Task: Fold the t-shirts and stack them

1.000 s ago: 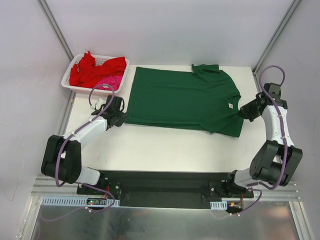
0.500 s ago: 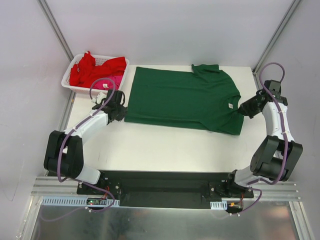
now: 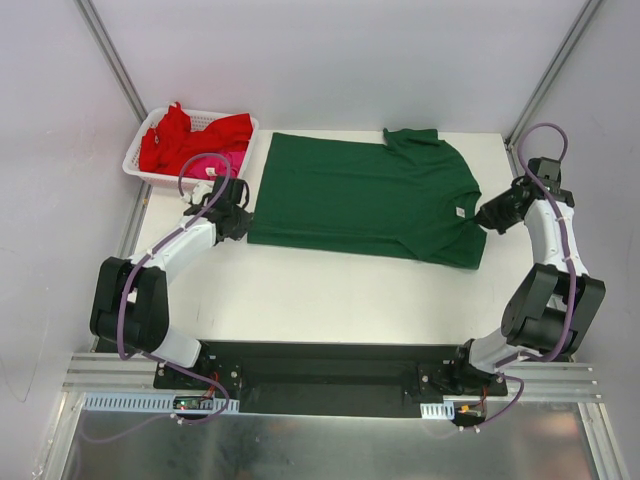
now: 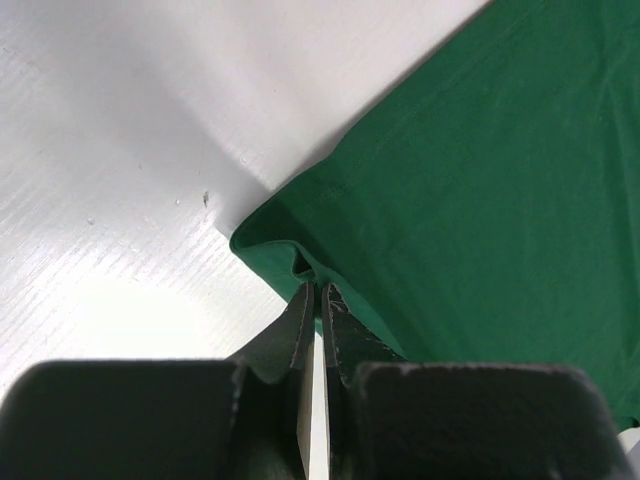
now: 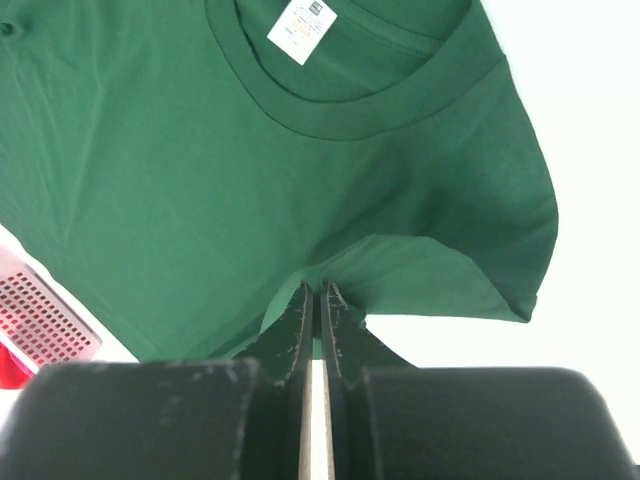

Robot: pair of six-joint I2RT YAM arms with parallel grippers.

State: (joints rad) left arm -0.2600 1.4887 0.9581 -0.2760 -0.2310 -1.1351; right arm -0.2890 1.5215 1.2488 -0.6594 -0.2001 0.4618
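Note:
A dark green t-shirt point(image 3: 365, 200) lies spread flat on the white table, neck to the right, its white neck label point(image 5: 302, 29) showing. My left gripper point(image 3: 242, 222) is shut on the shirt's near-left hem corner point(image 4: 290, 255). My right gripper point(image 3: 484, 220) is shut on the fabric just below the collar, on the shoulder point(image 5: 400, 265), which is puckered up at the fingertips. A red t-shirt point(image 3: 175, 140) and a magenta-pink t-shirt point(image 3: 222, 162) lie crumpled in the basket at the back left.
The white mesh basket point(image 3: 140, 172) stands at the table's back left corner, just behind my left arm. Metal frame posts point(image 3: 110, 60) rise at both back corners. Bare white table point(image 3: 330, 295) runs between the shirt and the arm bases.
Both grippers have moved slightly away from the camera with the shirt's near edge held, so that edge has shifted back a little. The grips are unchanged.

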